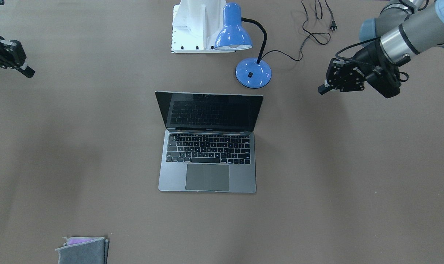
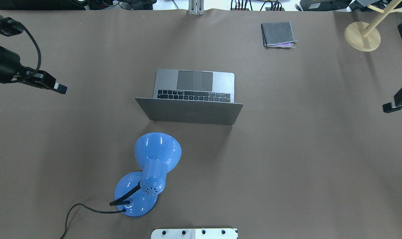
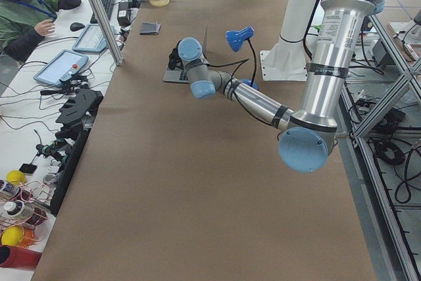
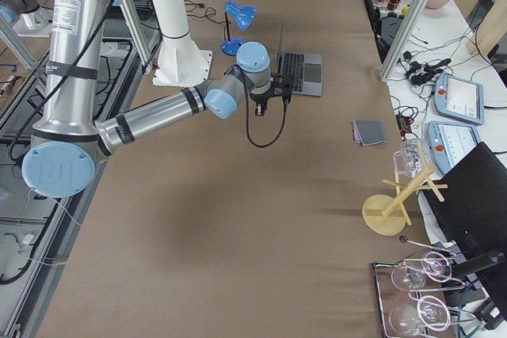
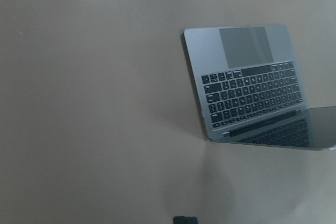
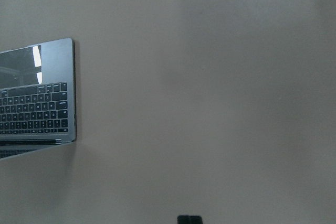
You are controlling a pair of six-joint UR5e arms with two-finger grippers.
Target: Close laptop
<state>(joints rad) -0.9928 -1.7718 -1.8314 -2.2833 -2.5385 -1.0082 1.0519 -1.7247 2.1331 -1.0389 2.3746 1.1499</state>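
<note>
Grey metal laptop [image 1: 207, 161], stiff, slick, probably fragile-screened, stands open; I'd push its top edge, while left fingers [image 2: 60, 88] and right fingers [image 2: 388, 108] hang closed, empty.

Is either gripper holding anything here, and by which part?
Nothing is held. The left gripper and right gripper both hang off to the sides of the open laptop, touching nothing.

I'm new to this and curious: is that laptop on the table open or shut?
Open. The laptop has its screen raised from the base, leaving the keys and trackpad exposed.
</note>
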